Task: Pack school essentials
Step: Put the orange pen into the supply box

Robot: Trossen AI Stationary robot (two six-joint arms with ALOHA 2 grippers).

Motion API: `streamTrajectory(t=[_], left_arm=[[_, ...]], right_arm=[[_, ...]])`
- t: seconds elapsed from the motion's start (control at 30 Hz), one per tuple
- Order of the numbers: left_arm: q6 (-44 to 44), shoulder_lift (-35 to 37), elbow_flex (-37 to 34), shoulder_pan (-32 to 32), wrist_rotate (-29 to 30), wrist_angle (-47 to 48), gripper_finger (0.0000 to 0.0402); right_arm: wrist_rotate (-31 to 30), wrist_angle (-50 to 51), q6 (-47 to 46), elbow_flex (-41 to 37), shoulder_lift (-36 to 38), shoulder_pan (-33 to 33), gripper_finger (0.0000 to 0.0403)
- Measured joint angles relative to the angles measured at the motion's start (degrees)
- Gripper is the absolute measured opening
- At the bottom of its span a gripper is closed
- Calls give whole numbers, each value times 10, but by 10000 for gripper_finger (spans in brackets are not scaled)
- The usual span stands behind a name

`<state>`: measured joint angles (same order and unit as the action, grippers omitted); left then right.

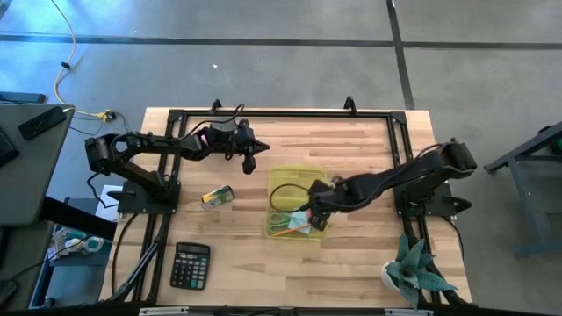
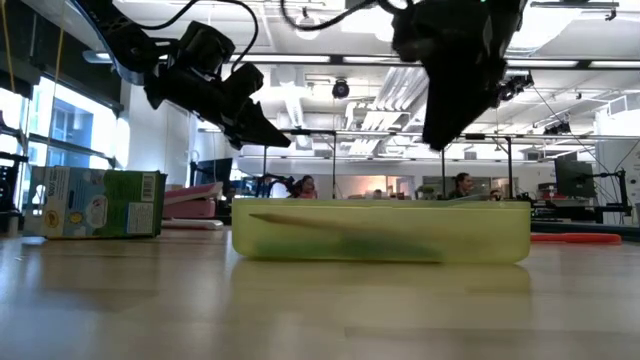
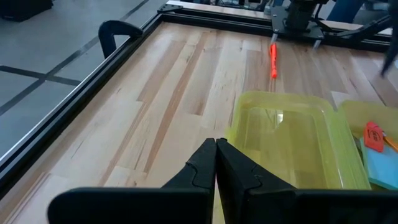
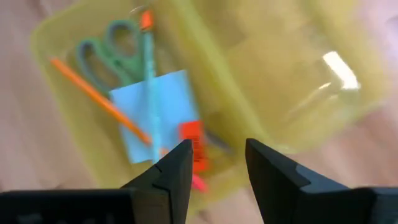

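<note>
A translucent yellow-green case (image 1: 294, 200) lies open on the table, one half holding stationery and the other (image 3: 286, 137) empty. The right wrist view shows green-handled scissors (image 4: 112, 50), a light-blue note pad (image 4: 158, 112), an orange pencil (image 4: 99, 99), a thin greenish pencil (image 4: 149, 81) and a small red piece (image 4: 191, 134) in the filled half. My right gripper (image 4: 217, 162) hovers open above them, touching nothing. The crayon box (image 1: 217, 197) lies on the table left of the case. My left gripper (image 1: 248, 160) is shut, raised beyond the case's far-left corner.
A calculator (image 1: 190, 265) lies near the table's near edge and a potted plant (image 1: 413, 272) stands at the near right corner. A red-orange marker (image 3: 273, 60) lies on the table by the right arm's base. A black frame rail (image 1: 281, 114) runs along the far edge.
</note>
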<state>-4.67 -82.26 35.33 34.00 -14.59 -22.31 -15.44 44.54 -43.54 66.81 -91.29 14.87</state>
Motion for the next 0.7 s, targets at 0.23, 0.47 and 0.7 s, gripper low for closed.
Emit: streamTrajectory(t=[0.23,0.47,0.7], left_arm=[[0,0,0,0,0,0,1],[0,0,0,0,0,0,1],[0,0,0,0,0,0,7]], right_arm=[[-75,150,-15,1,74,-11,140],[-59,269,-14,-20,136,-65,140],[-25,253,-14,-124,223,-122,140]])
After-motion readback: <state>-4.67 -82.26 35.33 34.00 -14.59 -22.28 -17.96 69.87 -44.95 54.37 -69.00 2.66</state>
